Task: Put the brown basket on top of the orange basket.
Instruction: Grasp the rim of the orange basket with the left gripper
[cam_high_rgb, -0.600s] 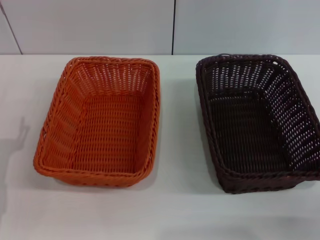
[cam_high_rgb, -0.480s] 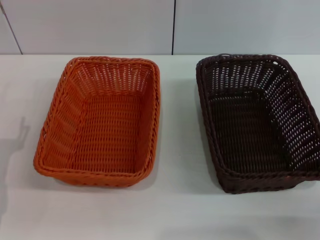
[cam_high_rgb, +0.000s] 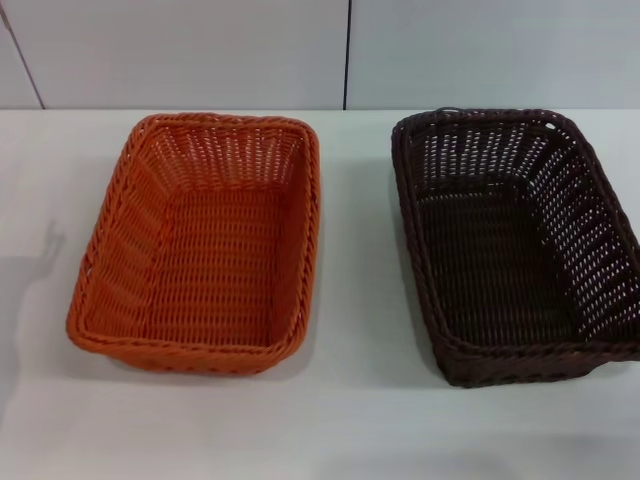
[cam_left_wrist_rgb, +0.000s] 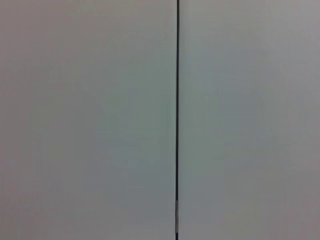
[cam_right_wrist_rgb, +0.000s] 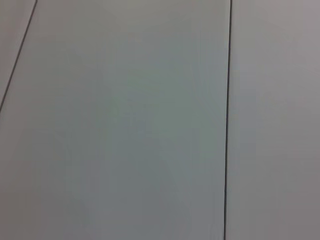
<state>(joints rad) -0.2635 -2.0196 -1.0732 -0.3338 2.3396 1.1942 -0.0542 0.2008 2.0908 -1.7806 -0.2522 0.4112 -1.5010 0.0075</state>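
Both woven — orange basket glossier.

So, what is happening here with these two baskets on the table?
Nothing is being handled at this moment. The bright orange rectangular woven basket and the very dark brown rectangular woven basket stand side by side on the white table, apart and both empty. Neither gripper is in view; both wrist cameras show only a plain pale panelled surface. The stacking has not begun.
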